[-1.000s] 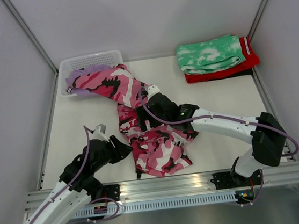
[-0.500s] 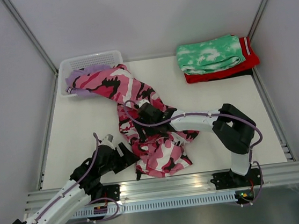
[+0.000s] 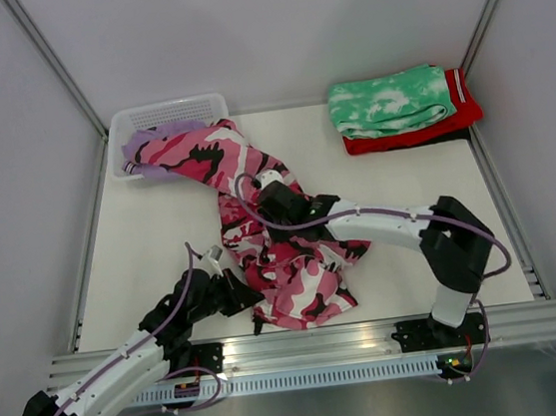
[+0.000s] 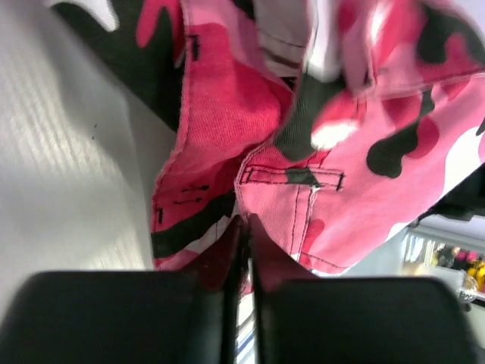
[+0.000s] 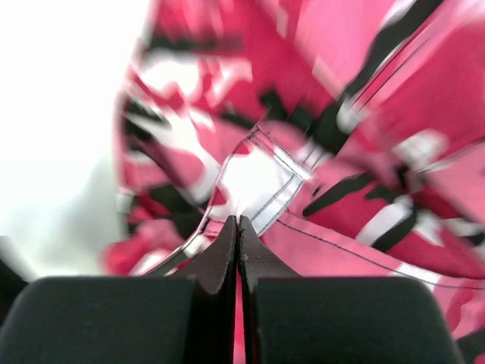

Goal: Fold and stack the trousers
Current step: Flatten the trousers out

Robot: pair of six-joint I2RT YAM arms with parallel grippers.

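The pink, white and black camouflage trousers [image 3: 301, 281] lie crumpled from the basket down to the table's near middle. A lilac pair [image 3: 143, 143] sits in the basket under their far end. My left gripper [image 3: 251, 293] is at the near left edge of the camouflage heap. In the left wrist view it [image 4: 244, 220] is shut, with a hem of the camouflage cloth [image 4: 303, 197] pinched at its tips. My right gripper [image 3: 262, 218] is on the heap's middle. In the right wrist view it [image 5: 238, 220] is shut on a seam of the cloth [image 5: 364, 227].
A white mesh basket [image 3: 171, 108] stands at the back left. A folded green-and-white tie-dye garment [image 3: 391, 100] lies on a folded red one [image 3: 468, 111] at the back right. Grey walls close in the table on three sides.
Both grippers went from open to shut on the camouflage cloth. The left arm slid right to the heap's edge. The right arm moved down at the heap's middle.
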